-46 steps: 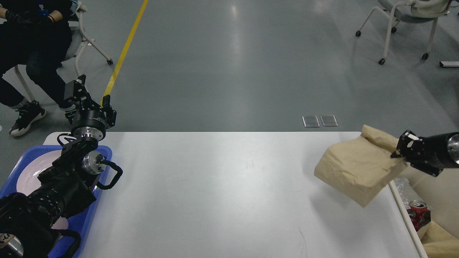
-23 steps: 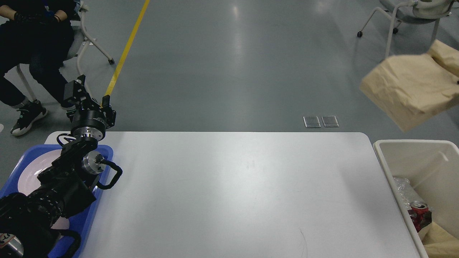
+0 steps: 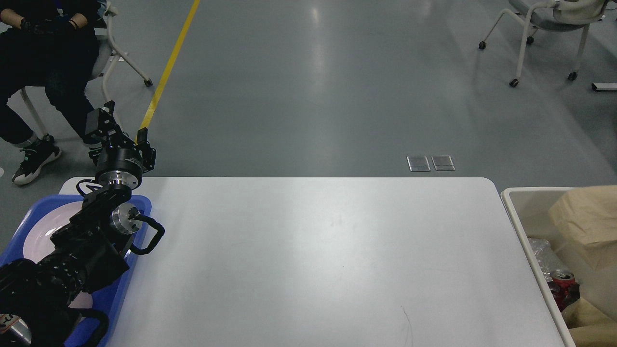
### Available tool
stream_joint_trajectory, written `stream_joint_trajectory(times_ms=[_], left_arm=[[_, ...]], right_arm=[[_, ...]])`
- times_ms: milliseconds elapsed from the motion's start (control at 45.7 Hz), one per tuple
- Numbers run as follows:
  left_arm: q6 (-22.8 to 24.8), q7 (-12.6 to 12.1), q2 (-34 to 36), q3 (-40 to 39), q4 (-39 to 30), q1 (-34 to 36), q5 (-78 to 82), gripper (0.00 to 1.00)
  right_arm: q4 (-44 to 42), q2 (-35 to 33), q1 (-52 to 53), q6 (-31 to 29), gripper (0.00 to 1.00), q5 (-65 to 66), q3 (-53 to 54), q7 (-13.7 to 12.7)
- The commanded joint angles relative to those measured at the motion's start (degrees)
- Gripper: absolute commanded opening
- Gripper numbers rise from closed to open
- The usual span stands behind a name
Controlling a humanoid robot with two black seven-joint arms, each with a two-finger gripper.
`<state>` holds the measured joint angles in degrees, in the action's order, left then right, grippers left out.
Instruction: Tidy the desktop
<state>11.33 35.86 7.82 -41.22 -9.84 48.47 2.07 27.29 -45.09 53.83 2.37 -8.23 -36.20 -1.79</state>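
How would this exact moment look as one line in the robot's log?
task: tidy desktop | paper bag: dropping into beige bin | left gripper: open, above blue tray | right gripper: out of view

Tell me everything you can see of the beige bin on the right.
The beige bin is a pale, plastic-looking rectangular tub with a rounded rim, standing beside the desktop's right edge and partly cut off by the frame. A crumpled brown paper bag is dropping in; inside lie clear plastic wrap, a red can and more brown paper.

The left arm (image 3: 72,250) rises from the lower left corner, bent at the wrist. Its gripper (image 3: 118,132) points away and up, fingers spread apart. The right arm is out of sight.
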Motion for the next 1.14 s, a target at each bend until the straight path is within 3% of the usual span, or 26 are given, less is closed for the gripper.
stream_joint_trajectory(times_ms=[0,329,548,657,854,920,1117], left_arm=[[0.0,0.0,0.0,0.0,0.0,0.05,0.04,0.96],[0.0,0.0,0.0,0.0,0.0,-0.04,-0.05,0.96],[0.0,0.0,0.0,0.0,0.0,-0.04,-0.05,0.96],[0.0,0.0,0.0,0.0,0.0,-0.04,-0.05,0.96],[0.0,0.0,0.0,0.0,0.0,-0.04,-0.05,0.96],[0.0,0.0,0.0,0.0,0.0,-0.04,-0.05,0.96],[0.0,0.0,0.0,0.0,0.0,0.05,-0.05,0.96]], right_arm=[[-6.8,5.44,-7.24,1.15,1.0,0.06,7.97,0.2],[-9.71,11.16,-13.49,1.24,1.0,0.06,25.72,0.2],[-7.69,14.24,-7.7,0.8,1.0,0.15,53.58,0.99],[-2.6,16.96,-4.62,0.71,1.0,0.23,64.05,5.82],[4.53,24.51,-2.16,0.53,1.0,0.85,69.15,22.69],[4.27,27.76,-0.58,0.62,1.0,0.85,69.07,24.72],[2.68,33.39,1.01,0.71,1.0,0.85,68.89,24.9]])
